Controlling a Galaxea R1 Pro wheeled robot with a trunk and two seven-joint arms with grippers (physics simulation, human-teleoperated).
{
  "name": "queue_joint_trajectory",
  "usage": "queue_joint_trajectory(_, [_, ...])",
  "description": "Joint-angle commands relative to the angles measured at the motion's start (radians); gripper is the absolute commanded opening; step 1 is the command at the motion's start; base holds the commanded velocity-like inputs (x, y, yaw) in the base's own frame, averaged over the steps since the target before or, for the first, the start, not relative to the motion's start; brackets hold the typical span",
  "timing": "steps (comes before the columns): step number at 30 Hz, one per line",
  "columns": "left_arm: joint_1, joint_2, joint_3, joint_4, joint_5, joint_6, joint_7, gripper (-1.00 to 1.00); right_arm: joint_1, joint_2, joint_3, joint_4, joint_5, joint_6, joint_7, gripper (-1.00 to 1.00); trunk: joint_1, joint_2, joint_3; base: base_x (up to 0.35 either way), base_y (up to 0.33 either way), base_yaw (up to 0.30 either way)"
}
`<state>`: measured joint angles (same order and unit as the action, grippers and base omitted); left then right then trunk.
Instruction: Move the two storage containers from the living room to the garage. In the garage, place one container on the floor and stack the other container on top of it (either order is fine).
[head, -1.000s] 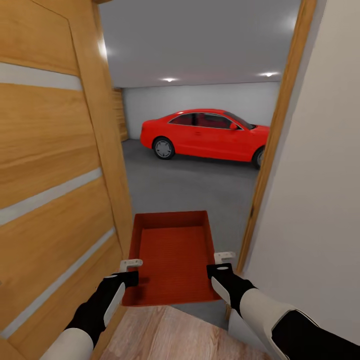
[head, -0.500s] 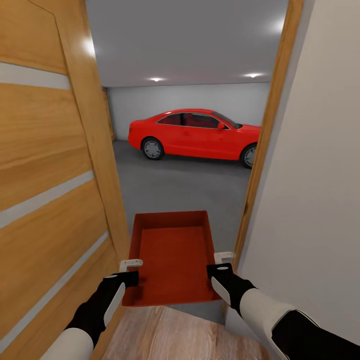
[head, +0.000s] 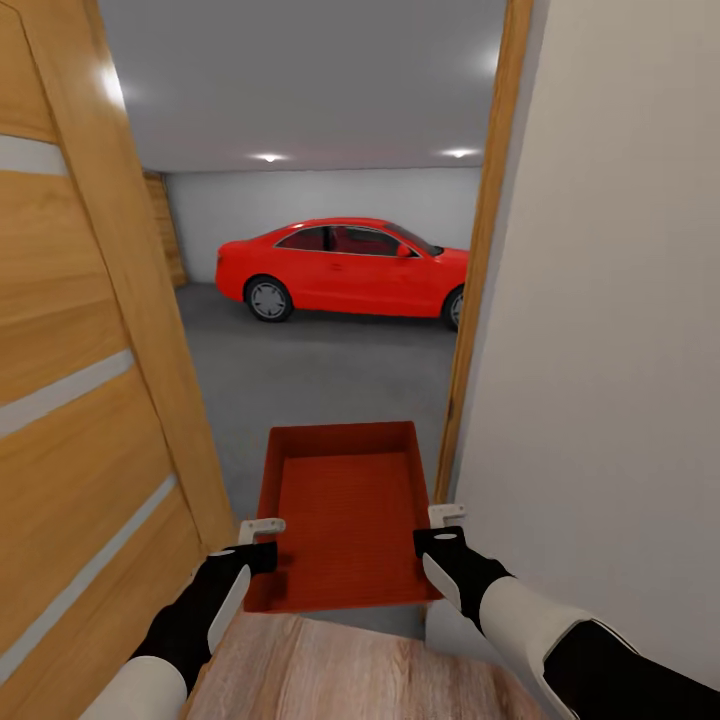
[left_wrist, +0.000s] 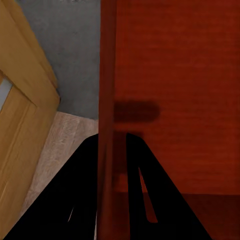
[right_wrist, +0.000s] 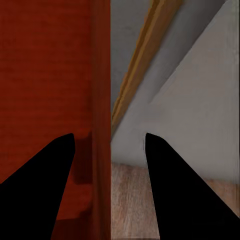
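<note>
One orange-red storage container (head: 345, 500) hangs level in front of me in the doorway, over the edge of the garage's dark grey floor (head: 320, 380). My left gripper (head: 262, 530) is shut on its left wall; the left wrist view has the two fingers of that gripper (left_wrist: 111, 137) pinching the wall of the container (left_wrist: 175, 75). My right gripper (head: 447, 517) straddles the right wall. In the right wrist view its jaws (right_wrist: 110, 135) stand wide apart either side of the container (right_wrist: 45, 65) wall.
An open wood-plank door (head: 80, 380) stands close on the left. The wooden door frame (head: 470, 300) and a pale wall (head: 600, 350) are close on the right. A red car (head: 340, 268) is parked at the garage's far side. Light wood flooring (head: 340, 670) lies underfoot.
The whole view has shifted, with the car and door frame sliding left, so the camera moved. The container and both grippers keep the same place relative to me.
</note>
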<state>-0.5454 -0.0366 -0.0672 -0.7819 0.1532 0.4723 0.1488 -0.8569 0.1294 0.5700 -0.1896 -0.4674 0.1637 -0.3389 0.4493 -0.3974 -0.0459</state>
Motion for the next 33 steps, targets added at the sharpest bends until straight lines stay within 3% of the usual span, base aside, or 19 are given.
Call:
queue_joint_trajectory(1, [-0.001,0.006,-0.005,-0.003,-0.04,-0.023,0.016,-1.0,-0.001,-0.001,0.041,0.001,-0.045,0.005,0.008,-1.0,0.001,-0.003,-0.003,0.0,0.005,-0.25])
queue_joint_trajectory(13, [-0.001,0.006,-0.005,-0.003,-0.04,-0.023,0.015,-1.0,-0.001,-0.001,0.041,0.001,-0.045,0.005,0.008,-1.0,0.001,-0.003,-0.003,0.004,0.086,-0.072])
queue_joint_trajectory(26, [-0.001,0.006,-0.005,-0.003,-0.04,-0.023,0.015,-1.0,-0.001,-0.001,0.041,0.001,-0.045,0.005,0.009,-1.0,0.001,-0.003,-0.003,0.132,0.254,-0.003])
queue_joint_trajectory(33, [-0.001,0.006,-0.005,-0.003,-0.04,-0.023,0.015,-1.0,-0.001,-0.001,0.041,0.001,-0.045,0.005,0.008,-1.0,0.001,-0.003,-0.003,0.093,0.137,-0.191])
